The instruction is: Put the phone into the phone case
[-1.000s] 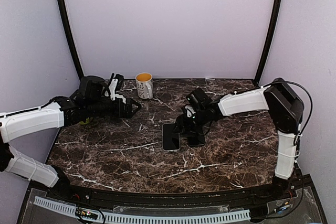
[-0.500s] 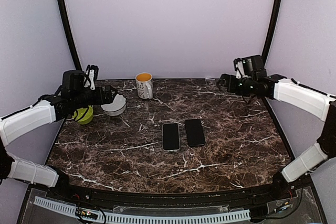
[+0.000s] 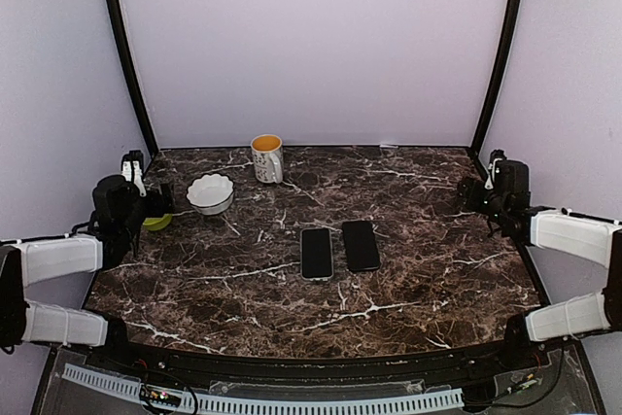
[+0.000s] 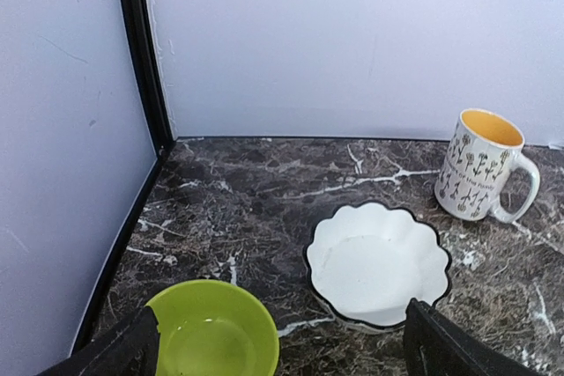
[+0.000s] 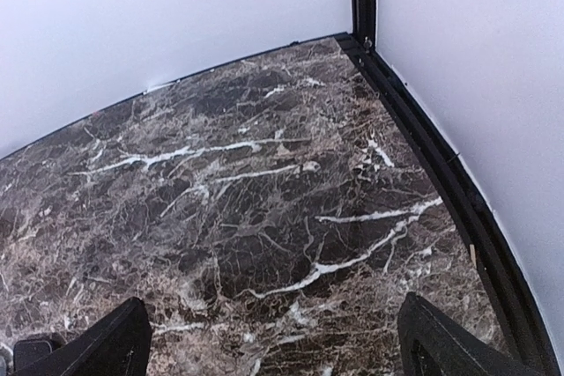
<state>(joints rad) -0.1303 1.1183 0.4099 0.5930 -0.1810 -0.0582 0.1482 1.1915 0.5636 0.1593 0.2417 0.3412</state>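
1. Pulling away from the centre, both arms have retreated: the left gripper [image 4: 280, 345] sits at 9 o'clock and the right gripper [image 5: 275, 341] at 3 o'clock, both with jaws spread wide and empty.
2. Mid-table, a black phone [image 3: 316, 253] lies just beside a second phone [image 3: 361, 245] at its 3 o'clock. Its pale rim is probably the phone case [image 3: 304, 256] fitted around it, so the task looks finished.
3. Only the top view shows these whole. The left wrist sees a white bowl [image 4: 379, 266], a green bowl [image 4: 211, 336] and a mug [image 4: 480, 165]; the right wrist sees the table [image 5: 264, 200] and the phones' corners.

the white ceramic mug with a yellow inside [image 4: 480, 169] bears dark plant drawings and the words "of the family".
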